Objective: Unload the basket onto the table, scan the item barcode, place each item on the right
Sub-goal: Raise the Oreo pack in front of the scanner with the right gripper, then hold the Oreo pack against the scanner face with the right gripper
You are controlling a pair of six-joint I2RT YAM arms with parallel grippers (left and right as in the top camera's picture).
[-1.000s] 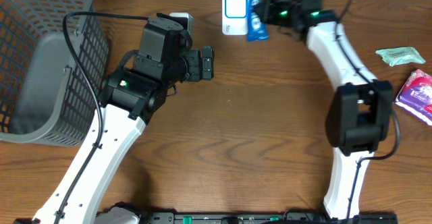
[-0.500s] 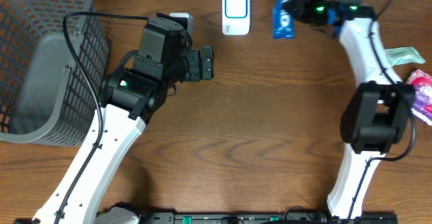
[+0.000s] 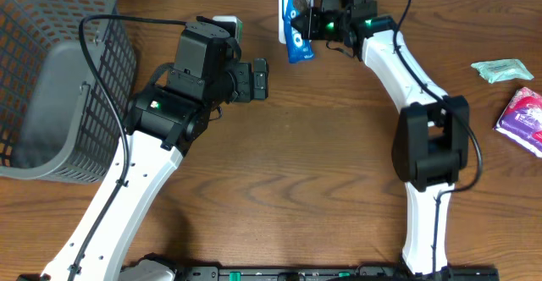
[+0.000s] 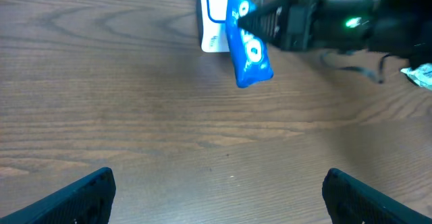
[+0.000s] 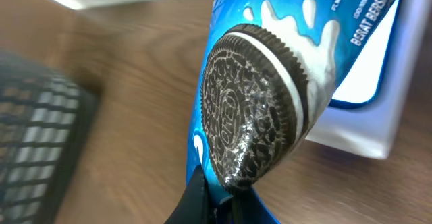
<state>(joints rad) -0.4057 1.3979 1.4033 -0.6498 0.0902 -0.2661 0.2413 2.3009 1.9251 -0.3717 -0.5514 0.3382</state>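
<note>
A blue cookie packet [image 3: 296,17] hangs at the back of the table with my right gripper [image 3: 320,19] shut on its end. It covers most of the white scanner [image 3: 282,29] with the blue outline. In the right wrist view the packet [image 5: 270,102] fills the middle, pinched at its lower edge by my right gripper [image 5: 226,207], and the scanner [image 5: 368,119] lies just behind it. The left wrist view has the packet [image 4: 246,45] tilted in front of the scanner [image 4: 212,21]. My left gripper [image 3: 261,79] stands open and holds nothing [image 4: 216,197], well short of the scanner.
A grey mesh basket [image 3: 51,78] fills the left side of the table. A green packet [image 3: 501,69] and a purple packet [image 3: 525,118] lie at the right edge. Bare wood lies between the two arms.
The right arm swung right with the packet, away from the scanner, then came back left and now holds it over the scanner. The left arm has not moved.
</note>
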